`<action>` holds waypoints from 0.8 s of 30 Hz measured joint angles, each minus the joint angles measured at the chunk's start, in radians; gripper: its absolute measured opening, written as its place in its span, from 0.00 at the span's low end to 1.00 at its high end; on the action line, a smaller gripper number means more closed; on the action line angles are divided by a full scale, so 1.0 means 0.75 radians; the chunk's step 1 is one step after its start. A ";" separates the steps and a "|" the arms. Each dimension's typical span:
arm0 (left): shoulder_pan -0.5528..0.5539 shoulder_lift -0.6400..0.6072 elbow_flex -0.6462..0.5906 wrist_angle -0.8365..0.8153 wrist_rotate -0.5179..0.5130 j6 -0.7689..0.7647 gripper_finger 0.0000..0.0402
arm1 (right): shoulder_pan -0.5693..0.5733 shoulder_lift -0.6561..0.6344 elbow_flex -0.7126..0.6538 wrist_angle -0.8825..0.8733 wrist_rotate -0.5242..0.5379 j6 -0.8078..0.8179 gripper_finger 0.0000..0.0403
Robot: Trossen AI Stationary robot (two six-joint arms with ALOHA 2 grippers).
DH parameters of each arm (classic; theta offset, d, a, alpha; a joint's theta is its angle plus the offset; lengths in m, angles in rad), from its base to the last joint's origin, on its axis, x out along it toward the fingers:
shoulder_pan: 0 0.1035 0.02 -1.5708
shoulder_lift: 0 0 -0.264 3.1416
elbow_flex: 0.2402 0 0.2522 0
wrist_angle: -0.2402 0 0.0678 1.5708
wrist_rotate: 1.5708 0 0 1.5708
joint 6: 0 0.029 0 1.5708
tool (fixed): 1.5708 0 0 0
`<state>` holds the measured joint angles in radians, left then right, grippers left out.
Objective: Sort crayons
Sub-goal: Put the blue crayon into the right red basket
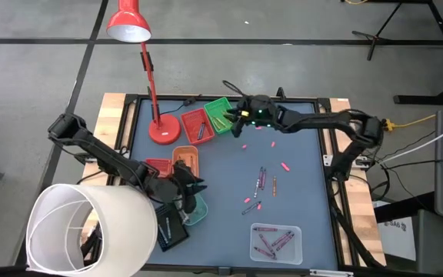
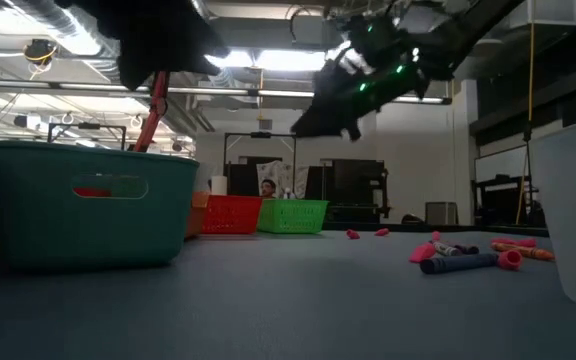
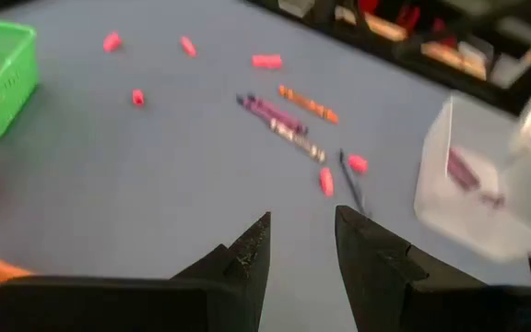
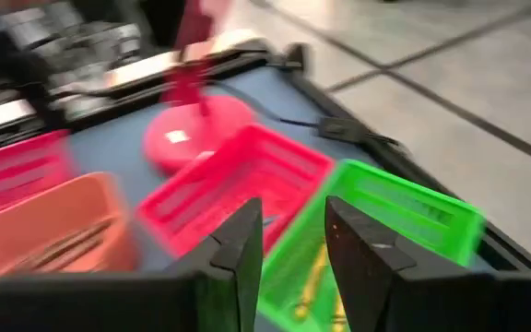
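Note:
Crayons [image 1: 261,181] lie loose on the blue mat: pink stubs [image 3: 265,61] and longer purple and orange sticks [image 3: 284,122]. My right gripper [image 4: 293,242] hovers open over the green tray [image 4: 390,221] at the far side, with nothing between its fingers; yellow-green crayons [image 4: 313,284] lie in that tray. Near the table's left side my left gripper [image 3: 302,251] is open and empty above the mat, beside the teal tray [image 1: 196,209]. In the high view the right gripper [image 1: 234,116] is over the green tray [image 1: 218,113].
A red tray [image 1: 197,125], an orange tray [image 1: 184,158] and a red lamp's base [image 1: 163,129] stand at the far left. A clear tray [image 1: 276,240] with purple crayons sits near the front edge. A large white cylinder [image 1: 83,229] looms at the near left.

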<state>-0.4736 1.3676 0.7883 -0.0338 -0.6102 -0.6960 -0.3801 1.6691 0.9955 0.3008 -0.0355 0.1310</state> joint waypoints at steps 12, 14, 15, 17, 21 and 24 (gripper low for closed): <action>0.112 0.328 -0.001 0.704 0.016 0.252 0.27 | 0.002 -0.338 0.001 -0.535 -0.575 -0.047 0.27; 0.144 0.385 0.020 0.765 0.066 0.272 0.27 | 0.002 -0.347 0.001 -0.595 -0.575 -0.048 0.27; 0.157 0.410 0.038 0.762 0.081 0.280 0.27 | 0.002 -0.347 0.001 -0.616 -0.571 -0.054 0.27; 0.185 0.464 0.087 0.757 0.129 0.297 0.27 | 0.001 -0.347 0.001 -0.651 -0.570 -0.089 0.27; 0.239 0.564 0.183 0.755 0.224 0.376 0.27 | 0.001 -0.337 0.000 -0.683 -0.560 -0.155 0.27; 0.273 0.622 0.254 0.757 0.292 0.397 0.27 | 0.001 -0.327 -0.001 -0.682 -0.560 -0.157 0.27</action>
<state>-0.2688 1.8341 0.9787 0.5337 -0.3911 -0.3980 -0.3798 1.4239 0.9951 -0.2108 -0.4553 0.0132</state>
